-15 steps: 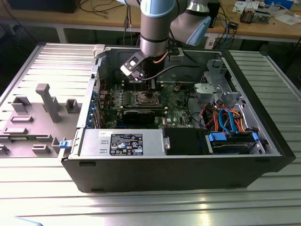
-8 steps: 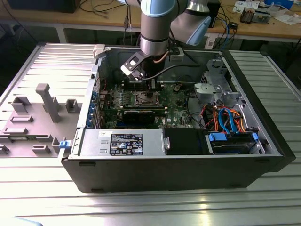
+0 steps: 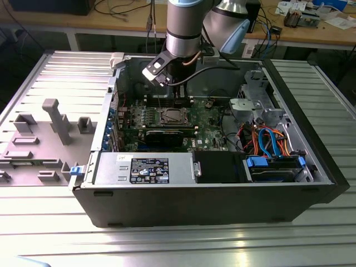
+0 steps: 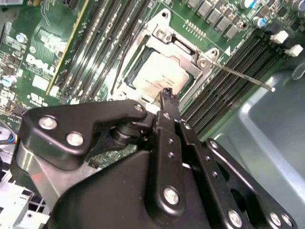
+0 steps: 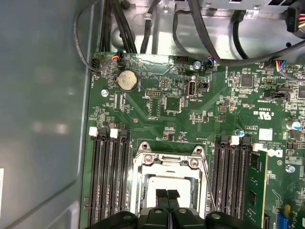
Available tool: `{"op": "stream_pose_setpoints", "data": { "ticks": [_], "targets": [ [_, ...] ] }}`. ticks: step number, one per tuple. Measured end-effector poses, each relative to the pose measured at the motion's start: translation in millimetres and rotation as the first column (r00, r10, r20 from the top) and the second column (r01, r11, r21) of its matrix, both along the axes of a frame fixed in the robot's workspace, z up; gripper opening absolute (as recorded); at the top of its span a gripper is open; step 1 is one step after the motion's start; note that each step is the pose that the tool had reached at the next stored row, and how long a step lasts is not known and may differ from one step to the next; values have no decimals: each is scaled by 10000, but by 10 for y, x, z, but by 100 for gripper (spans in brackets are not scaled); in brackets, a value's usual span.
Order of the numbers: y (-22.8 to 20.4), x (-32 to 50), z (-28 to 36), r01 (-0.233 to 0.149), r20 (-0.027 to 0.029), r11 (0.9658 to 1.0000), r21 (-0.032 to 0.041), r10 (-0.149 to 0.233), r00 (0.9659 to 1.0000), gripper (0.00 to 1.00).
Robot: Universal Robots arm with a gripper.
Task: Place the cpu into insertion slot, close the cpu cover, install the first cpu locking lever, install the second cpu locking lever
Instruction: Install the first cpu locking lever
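Note:
The insertion slot [image 3: 173,115] sits mid-board inside the open computer case, under my arm [image 3: 182,44]. The cpu [image 4: 159,78] lies in it, silver top up, also seen in the first wrist view [image 5: 164,182]. The cpu cover [image 4: 183,47] lies down around the chip, its frame [image 5: 139,183] ringing the window. One thin locking lever [image 4: 243,76] sticks out over the memory slots and runs along the socket's side in the first wrist view [image 5: 208,179]. My gripper [image 4: 167,93] hovers over the socket's edge, fingertips [image 5: 161,194] pressed together, shut on nothing.
Long black memory slots [image 5: 107,181] flank the socket on both sides. A black expansion card [image 3: 164,135] lies in front of it, then the power supply [image 3: 144,168]. Coloured cables [image 3: 267,139] and a drive cage fill the exterior view's right. Case walls [image 5: 43,119] stand close.

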State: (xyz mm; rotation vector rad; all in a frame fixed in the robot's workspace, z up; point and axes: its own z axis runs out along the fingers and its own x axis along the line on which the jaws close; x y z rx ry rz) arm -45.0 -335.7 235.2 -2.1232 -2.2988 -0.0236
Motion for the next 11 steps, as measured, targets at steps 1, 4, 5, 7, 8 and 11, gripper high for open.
{"op": "stream_pose_setpoints", "data": {
  "ticks": [1,4,5,7,8,11],
  "targets": [
    [0,0,0,-52,-2,10000,-2,52,10000,11],
    [0,0,0,-459,-10,9989,-4,459,9989,11],
    [0,0,0,-602,-11,9982,-4,602,9982,11],
    [0,0,-1,-921,-11,9958,-2,921,9958,11],
    [0,0,-1,-1071,-11,9943,-2,1071,9943,11],
    [0,0,-1,-1450,-11,9894,-1,1450,9894,11]
  ]
}}
